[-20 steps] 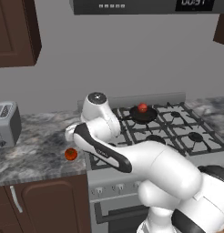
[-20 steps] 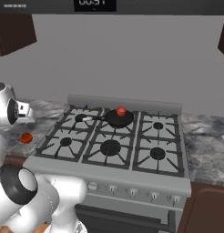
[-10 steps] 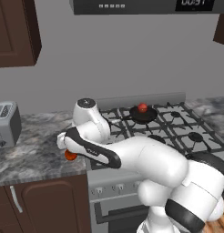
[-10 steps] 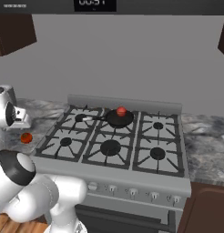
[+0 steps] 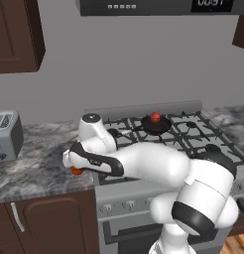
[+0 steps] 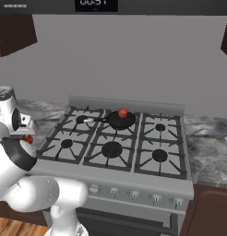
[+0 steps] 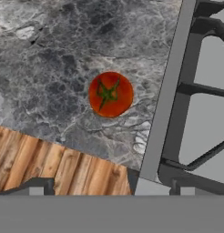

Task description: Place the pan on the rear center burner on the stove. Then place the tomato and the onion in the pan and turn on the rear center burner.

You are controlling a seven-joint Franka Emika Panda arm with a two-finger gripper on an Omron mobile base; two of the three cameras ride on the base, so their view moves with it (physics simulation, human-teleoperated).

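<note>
The orange-red tomato [image 7: 110, 94] with a green stem star lies on the marbled counter, close to the stove's left edge [image 7: 170, 86]. My gripper [image 7: 107, 186] hangs straight above it, open wide, nothing between its fingers. In the base views the tomato [image 5: 75, 171] [image 6: 27, 138] peeks out from under my hand. The black pan [image 6: 121, 120] [image 5: 154, 125] sits in the middle of the stove's [image 6: 134, 185] back row, covering the rear center burner, its handle pointing left. The pinkish-red onion [image 6: 123, 112] [image 5: 154, 117] rests inside the pan.
A silver toaster [image 5: 5, 135] stands at the counter's far left. The counter's front edge runs just below the tomato in the hand view, with wooden floor [image 7: 50, 164] beyond it. Knobs [image 6: 134, 194] line the stove front.
My arm has swung left and down, off the stove's side, so the hand now hangs over the tomato on the counter. Pan and onion stay put.
</note>
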